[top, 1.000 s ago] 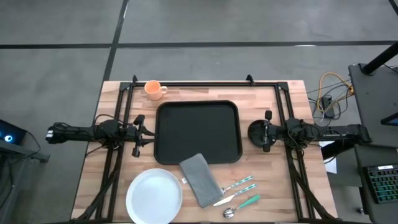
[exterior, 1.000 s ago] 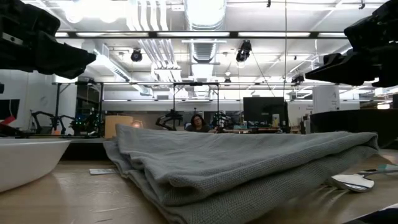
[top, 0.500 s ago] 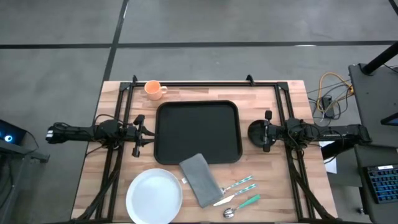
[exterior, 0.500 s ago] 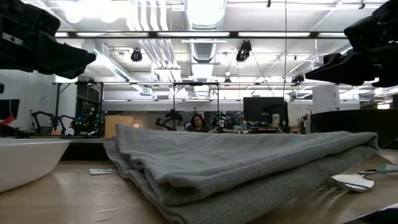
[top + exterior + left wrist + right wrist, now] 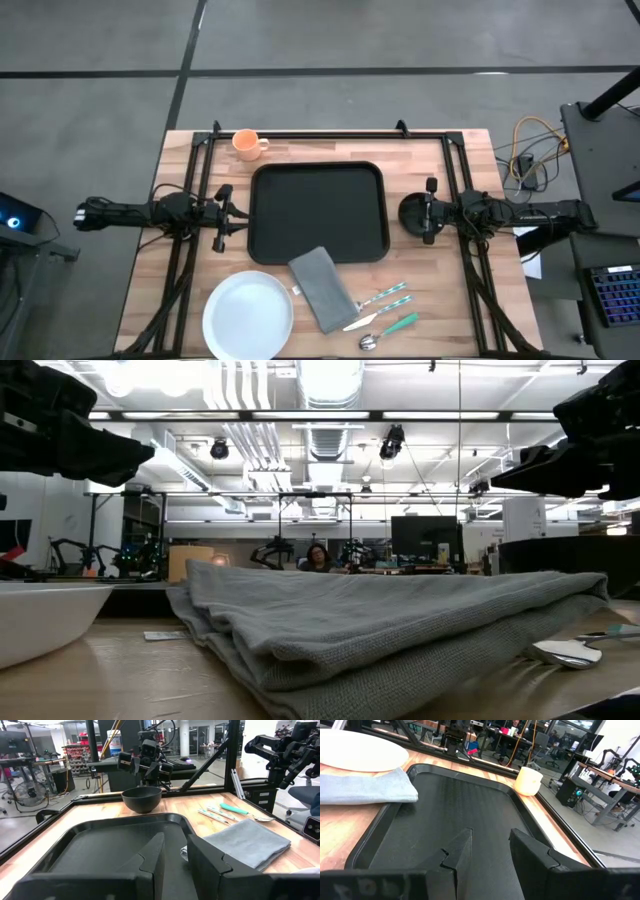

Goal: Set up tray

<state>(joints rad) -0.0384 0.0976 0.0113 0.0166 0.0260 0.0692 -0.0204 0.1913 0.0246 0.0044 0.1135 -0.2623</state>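
Observation:
The black tray (image 5: pixel 318 213) lies flat in the middle of the table. My left gripper (image 5: pixel 228 215) waits level at the tray's left rim, open with a narrow gap (image 5: pixel 175 845), nothing between its fingers. My right gripper (image 5: pixel 428 211) stands off the tray's right rim, open (image 5: pixel 490 837) and empty, above a black bowl (image 5: pixel 142 800) without touching it. A folded grey napkin (image 5: pixel 322 288) lies by the tray's near rim, its far corner at that rim. A white plate (image 5: pixel 248 313) sits at the near left.
An orange cup (image 5: pixel 247 144) stands at the far left, beyond the tray. Three utensils with teal handles (image 5: pixel 385 310) lie right of the napkin, near the front edge. Black frame rails (image 5: pixel 190 190) run along the table's left, right and far sides.

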